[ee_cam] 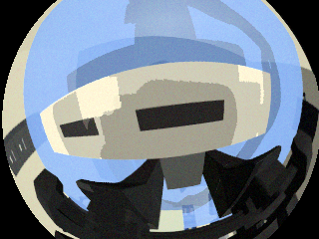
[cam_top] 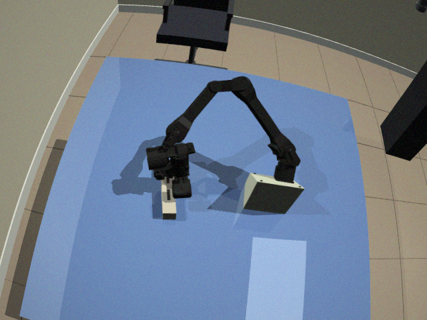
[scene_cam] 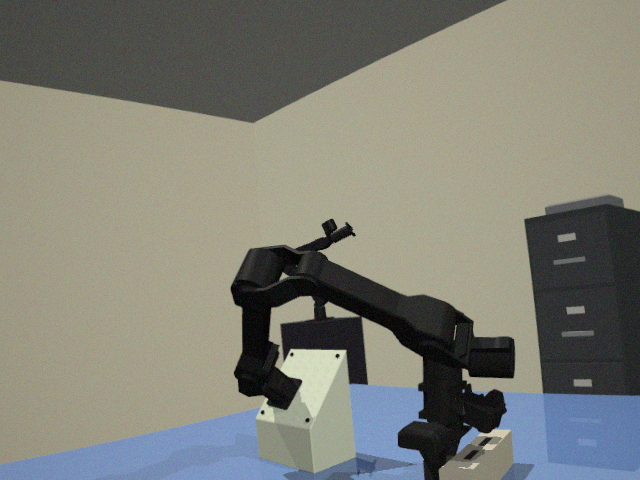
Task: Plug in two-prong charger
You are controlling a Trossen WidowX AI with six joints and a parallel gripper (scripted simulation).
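Note:
The beige power strip (cam_top: 169,208) (scene_cam: 491,457) (ee_cam: 174,90) lies on the blue table (cam_top: 172,269). Two dark slots show in its top, a large one (ee_cam: 180,116) and a smaller one (ee_cam: 80,127) to its left in the wrist view. My gripper (ee_cam: 178,148) is shut on the grey charger (ee_cam: 182,176), whose body shows between the black fingers. In the wrist view the charger overlaps the strip's near edge, below the large slot. Its prongs are hidden, and I cannot tell whether it touches the strip. In the top and exterior views the arm hides the fingertips and the charger.
The arm is mounted on a pale wedge-shaped box (cam_top: 272,196) (scene_cam: 333,434), to the right of the strip in the top view. An office chair (cam_top: 193,27) stands beyond the table. A dark filing cabinet (cam_top: 403,131) (scene_cam: 573,284) stands off the table.

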